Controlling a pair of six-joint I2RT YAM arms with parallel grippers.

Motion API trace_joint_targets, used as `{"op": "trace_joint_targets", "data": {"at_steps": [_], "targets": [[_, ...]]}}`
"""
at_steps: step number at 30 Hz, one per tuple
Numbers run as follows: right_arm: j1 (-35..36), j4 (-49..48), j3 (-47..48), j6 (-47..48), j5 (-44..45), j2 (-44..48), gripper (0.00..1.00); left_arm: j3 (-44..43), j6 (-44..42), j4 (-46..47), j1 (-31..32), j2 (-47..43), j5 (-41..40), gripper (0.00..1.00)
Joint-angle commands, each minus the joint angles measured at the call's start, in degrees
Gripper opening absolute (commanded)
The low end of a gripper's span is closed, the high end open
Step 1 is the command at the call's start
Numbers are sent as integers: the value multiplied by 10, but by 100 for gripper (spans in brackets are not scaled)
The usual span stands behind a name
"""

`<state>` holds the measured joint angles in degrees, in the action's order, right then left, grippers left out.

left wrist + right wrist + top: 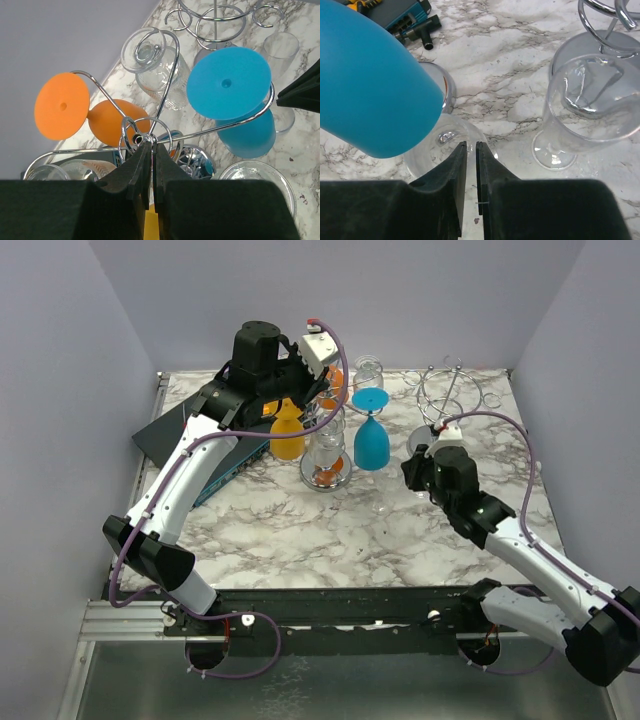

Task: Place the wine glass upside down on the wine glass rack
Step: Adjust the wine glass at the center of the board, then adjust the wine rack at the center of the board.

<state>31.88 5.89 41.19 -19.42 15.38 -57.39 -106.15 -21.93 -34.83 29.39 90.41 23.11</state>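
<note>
Right gripper [471, 145]: fingers are sitting almost together with only a thin slit between them, holding nothing, and hovering well above the marble table [300, 530].

Clear wine glass [585, 105], task item: is standing upright on its foot on the table, ahead and to the right of the right gripper's tips and apart from them. It is resting just in front of the base of the second rack [450, 395], which is standing at the rear right of the table.

Left gripper [149, 145]: is reaching over the wine glass rack [134, 136] at the rear centre. Its jaws are drawn in to a narrow gap with the tips right at the rack's top centre loop. They seem to be only touching the wire rather than pinching it, though the wrist view is too crowded to be sure.

Rack contents:
- A blue glass [227, 82] is hanging upside down on the right arm, foot uppermost.
- An orange glass [62, 106] is hanging upside down on the rear arm.
- A clear glass [160, 70] is hanging upside down on the rear right arm, between the two.

Dark case [165, 435]: is lying at the table's left edge, partly under the left arm.
</note>
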Motion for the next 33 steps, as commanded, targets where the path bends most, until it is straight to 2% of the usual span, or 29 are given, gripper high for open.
{"op": "trace_joint_targets", "data": {"at_steps": [1, 10, 18, 19, 21, 23, 27, 30, 33], "targets": [[-1, 60, -7, 8, 25, 26, 15, 5, -4, 5, 2, -18, 13, 12], [-1, 99, -8, 14, 36, 52, 5, 4, -2, 5, 2, -20, 14, 12], [-1, 86, -6, 14, 5, 57, 5, 7, 1, 5, 3, -25, 13, 14], [-1, 81, -5, 16, -1, 55, 6, 6, 3, 5, 2, -26, 13, 19], [-1, 70, 1, 19, -17, 43, 7, 3, 12, 5, 2, -27, 12, 37], [0, 62, 8, 19, -34, 30, 8, -1, 19, 5, 2, -30, 9, 49], [0, 54, 18, 25, -59, 12, 8, -10, 28, 5, 2, -34, 10, 58], [-1, 52, 21, 32, -72, 10, 8, -15, 30, 5, 3, -36, 16, 62], [-1, 53, 26, 42, -89, 9, 13, -22, 31, 5, 5, -32, 18, 65]]}}
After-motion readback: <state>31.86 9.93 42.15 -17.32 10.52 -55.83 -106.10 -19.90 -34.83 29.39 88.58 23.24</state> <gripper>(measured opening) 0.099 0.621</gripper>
